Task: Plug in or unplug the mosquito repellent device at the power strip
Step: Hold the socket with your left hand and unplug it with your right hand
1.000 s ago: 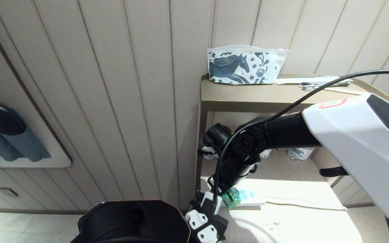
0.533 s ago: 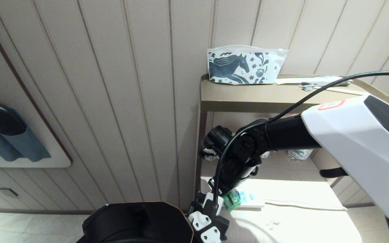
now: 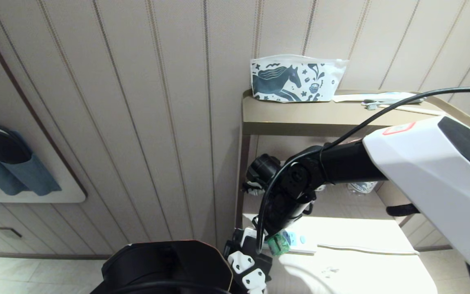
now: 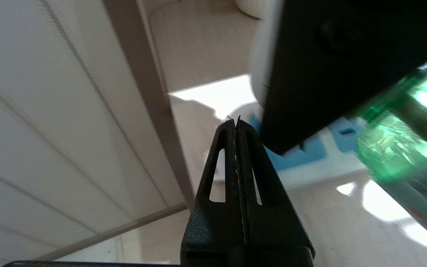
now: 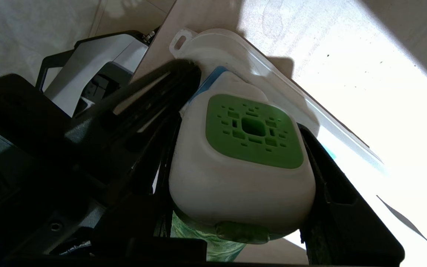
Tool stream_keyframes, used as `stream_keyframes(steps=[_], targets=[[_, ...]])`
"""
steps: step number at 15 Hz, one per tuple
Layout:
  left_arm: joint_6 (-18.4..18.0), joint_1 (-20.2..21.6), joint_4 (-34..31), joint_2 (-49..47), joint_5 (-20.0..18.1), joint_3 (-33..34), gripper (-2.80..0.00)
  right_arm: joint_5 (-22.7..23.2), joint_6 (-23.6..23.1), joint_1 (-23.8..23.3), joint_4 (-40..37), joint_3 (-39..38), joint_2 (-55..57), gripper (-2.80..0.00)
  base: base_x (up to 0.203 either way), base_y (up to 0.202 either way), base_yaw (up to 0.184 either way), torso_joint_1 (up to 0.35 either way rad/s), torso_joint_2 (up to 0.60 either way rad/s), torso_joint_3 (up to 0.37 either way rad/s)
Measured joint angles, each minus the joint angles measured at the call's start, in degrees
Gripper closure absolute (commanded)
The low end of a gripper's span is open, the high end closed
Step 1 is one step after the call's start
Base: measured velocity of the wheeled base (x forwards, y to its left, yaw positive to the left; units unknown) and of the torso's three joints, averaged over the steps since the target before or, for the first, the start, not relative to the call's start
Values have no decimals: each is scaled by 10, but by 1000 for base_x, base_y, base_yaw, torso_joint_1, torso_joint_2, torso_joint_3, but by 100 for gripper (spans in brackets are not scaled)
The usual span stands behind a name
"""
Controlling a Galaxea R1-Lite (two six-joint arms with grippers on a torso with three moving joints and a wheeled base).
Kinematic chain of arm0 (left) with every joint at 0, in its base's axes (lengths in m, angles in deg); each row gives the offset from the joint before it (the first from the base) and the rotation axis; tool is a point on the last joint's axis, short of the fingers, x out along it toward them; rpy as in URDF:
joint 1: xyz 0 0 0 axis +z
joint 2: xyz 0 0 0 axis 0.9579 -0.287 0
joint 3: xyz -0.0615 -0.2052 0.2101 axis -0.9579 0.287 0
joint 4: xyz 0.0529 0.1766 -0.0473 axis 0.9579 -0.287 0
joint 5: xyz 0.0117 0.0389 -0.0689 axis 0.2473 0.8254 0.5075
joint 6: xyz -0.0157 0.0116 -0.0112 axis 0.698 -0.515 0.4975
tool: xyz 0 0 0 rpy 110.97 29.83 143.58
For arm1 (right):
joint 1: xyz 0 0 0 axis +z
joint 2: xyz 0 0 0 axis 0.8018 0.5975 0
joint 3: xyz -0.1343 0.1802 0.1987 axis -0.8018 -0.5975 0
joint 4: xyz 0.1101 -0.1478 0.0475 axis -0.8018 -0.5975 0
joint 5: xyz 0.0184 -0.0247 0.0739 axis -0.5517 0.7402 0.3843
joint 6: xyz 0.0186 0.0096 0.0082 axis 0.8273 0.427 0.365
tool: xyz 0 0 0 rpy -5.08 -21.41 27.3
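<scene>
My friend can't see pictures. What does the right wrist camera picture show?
The right gripper is shut on the mosquito repellent device, a white case with a square green vent, one dark finger on each side. Just behind it lies the white power strip on a sunlit shelf.

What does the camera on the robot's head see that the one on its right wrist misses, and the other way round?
Only the head view shows the horse-print pouch on the upper shelf and the slippers on the wall. Only the right wrist view shows the green vented top of the mosquito repellent device, clamped between the right gripper fingers. Both show that device, the white power strip under it and the left gripper.
</scene>
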State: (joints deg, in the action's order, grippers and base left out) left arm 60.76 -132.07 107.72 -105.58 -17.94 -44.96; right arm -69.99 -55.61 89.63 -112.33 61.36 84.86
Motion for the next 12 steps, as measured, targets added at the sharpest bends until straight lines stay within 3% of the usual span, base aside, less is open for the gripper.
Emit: stream_keyframes(steps=[12], targets=[[3, 7, 12, 2, 8, 4, 0, 1, 0, -5, 5, 2, 9, 0, 0, 0, 0, 0, 0, 0]])
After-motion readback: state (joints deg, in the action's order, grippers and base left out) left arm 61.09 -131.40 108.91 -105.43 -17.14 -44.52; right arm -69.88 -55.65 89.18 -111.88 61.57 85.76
